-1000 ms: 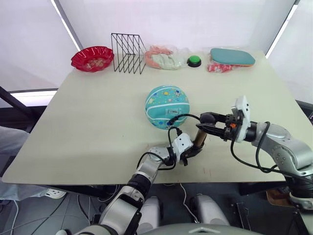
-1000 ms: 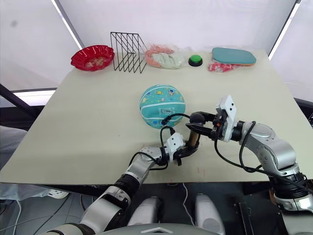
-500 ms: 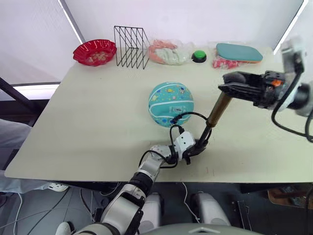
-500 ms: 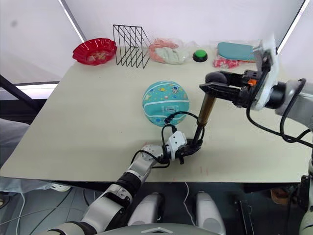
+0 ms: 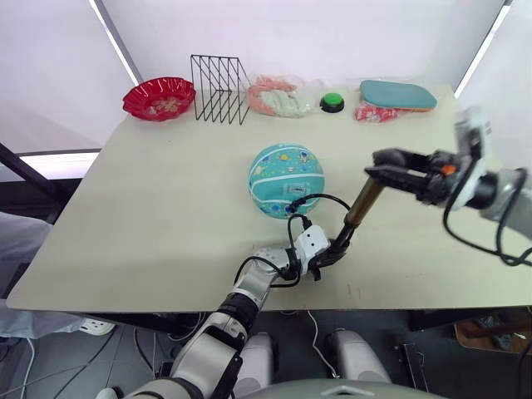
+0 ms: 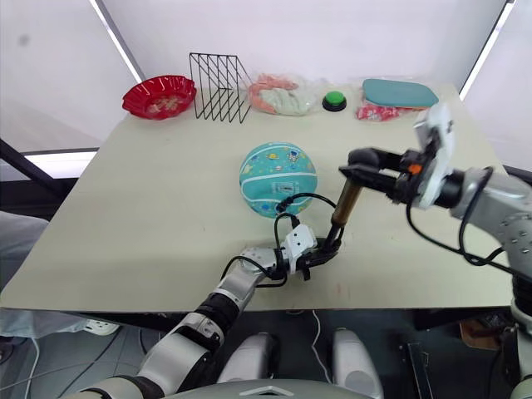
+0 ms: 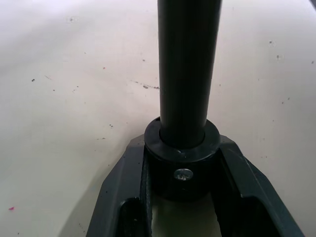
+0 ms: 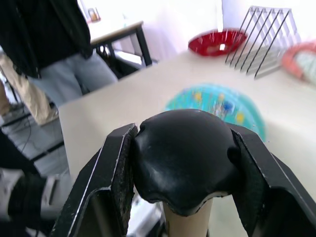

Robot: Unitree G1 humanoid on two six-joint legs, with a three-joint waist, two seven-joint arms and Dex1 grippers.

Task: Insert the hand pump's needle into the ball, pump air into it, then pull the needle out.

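The teal ball (image 5: 285,179) rests mid-table. The hand pump (image 5: 362,204) stands tilted just in front and to the right of it, its bronze barrel drawn up off a black rod. My left gripper (image 5: 330,249) lies on the table, shut on the pump's black base collar (image 7: 182,154). My right gripper (image 5: 385,165) is shut on the black top knob (image 8: 185,157), raised above the table. The thin black hose (image 5: 320,199) loops from the base to the ball's near side by the white sticker. The needle is too small to make out there.
Along the far edge stand a red bowl (image 5: 158,98), a black wire rack (image 5: 219,79), a pink-and-white bag (image 5: 278,97), a green button (image 5: 332,102) and a flat teal pad (image 5: 396,95). A person (image 8: 49,49) stands beyond the table's left side.
My right gripper pulled the knob up from low beside the left gripper, stretching the pump out, then came partly back down. The left gripper and ball stayed put.
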